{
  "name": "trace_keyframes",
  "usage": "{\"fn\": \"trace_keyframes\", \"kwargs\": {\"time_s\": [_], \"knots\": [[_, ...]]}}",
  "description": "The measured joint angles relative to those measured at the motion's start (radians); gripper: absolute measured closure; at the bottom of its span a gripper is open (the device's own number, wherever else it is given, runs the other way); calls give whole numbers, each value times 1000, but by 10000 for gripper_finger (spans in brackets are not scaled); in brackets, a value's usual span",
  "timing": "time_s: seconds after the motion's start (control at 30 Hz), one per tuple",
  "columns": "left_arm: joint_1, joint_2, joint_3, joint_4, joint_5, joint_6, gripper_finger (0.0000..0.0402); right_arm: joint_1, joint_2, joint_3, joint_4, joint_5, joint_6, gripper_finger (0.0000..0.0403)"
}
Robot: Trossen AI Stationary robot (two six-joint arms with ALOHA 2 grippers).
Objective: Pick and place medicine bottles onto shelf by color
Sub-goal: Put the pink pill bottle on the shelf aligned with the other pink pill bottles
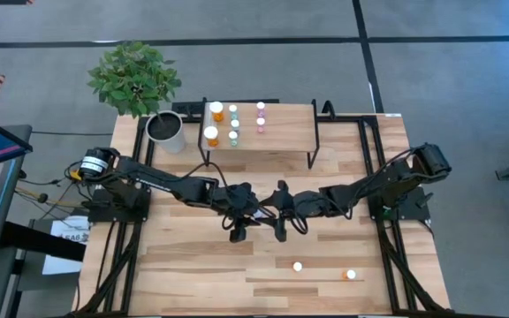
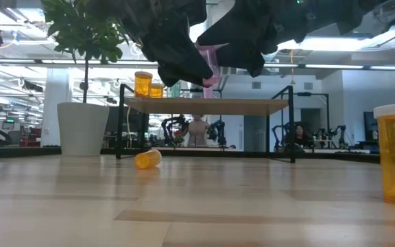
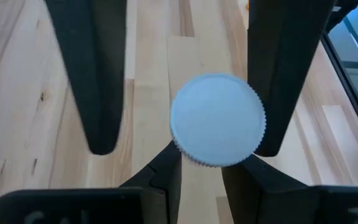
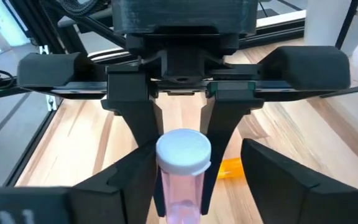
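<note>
Left hand [image 4: 180, 134] and right hand [image 1: 282, 231] meeting above mid-worktop [image 1: 193, 274], pink bottle [image 4: 183, 174] upright between them, left hand's fingers clamped on it, right hand's fingers seemingly apart around it, shelf [image 1: 285, 132] behind bearing sorted bottles.

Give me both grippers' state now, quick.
Left gripper: closed on the pink bottle.
Right gripper: open, fingers on either side of that bottle, not yet gripping.
</note>
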Motion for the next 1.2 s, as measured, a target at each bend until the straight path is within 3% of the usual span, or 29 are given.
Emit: {"fn": "trace_keyframes", "kwargs": {"time_s": [0.53,0.93,1.2], "knots": [[-2,0,0,2,3,-6,308,0,0,0,7,-52,0,280],[-3,-15,0,-63,-83,14,205,-14,-6,0,-3,-51,-3,267],[-20,-176,-46,-222,-249,-10,189,-34,-76,-1,-1,-49,-11,268]]}}
